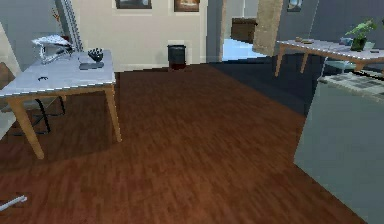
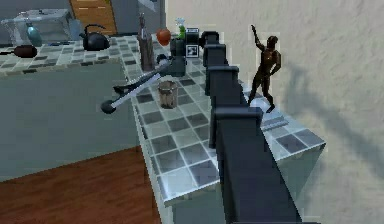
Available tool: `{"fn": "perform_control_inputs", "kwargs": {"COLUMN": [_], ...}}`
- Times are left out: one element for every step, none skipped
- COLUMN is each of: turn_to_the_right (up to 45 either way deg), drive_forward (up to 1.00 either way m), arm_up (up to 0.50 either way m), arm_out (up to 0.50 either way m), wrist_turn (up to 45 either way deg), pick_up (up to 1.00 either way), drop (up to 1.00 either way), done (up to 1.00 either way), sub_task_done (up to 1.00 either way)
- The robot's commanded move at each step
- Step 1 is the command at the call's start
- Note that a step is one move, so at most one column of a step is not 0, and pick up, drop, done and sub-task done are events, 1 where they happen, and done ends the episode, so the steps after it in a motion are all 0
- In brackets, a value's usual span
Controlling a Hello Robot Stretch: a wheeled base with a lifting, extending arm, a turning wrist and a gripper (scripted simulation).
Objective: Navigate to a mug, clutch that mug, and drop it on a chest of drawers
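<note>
Grey mug (image 2: 167, 94), upright (on tiled counter (image 2: 178, 150))

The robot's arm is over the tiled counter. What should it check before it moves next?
1. Cup in sight: ok. A small grey cup stands on the tiled counter.
2. Arm over the counter: ok. The arm stretches across it.
3. Jaws holding something: no.
4. Jaws touching the cup: no. They lie just left of it in the arm side view.
5. Room beside the arm: not ok. A dark statue stands close beside it.
6. Floor for driving: ok. The wooden floor ahead is bare.
</note>
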Motion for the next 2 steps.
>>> {"fn": "perform_control_inputs", "kwargs": {"turn_to_the_right": [0.0,0.0], "drive_forward": [0.00,0.00], "arm_up": [0.00,0.00], "arm_out": [0.00,0.00], "wrist_turn": [45.0,27.0], "pick_up": [0.00,0.00], "drop": [0.00,0.00], "done": [0.00,0.00], "sub_task_done": [0.00,0.00]}}
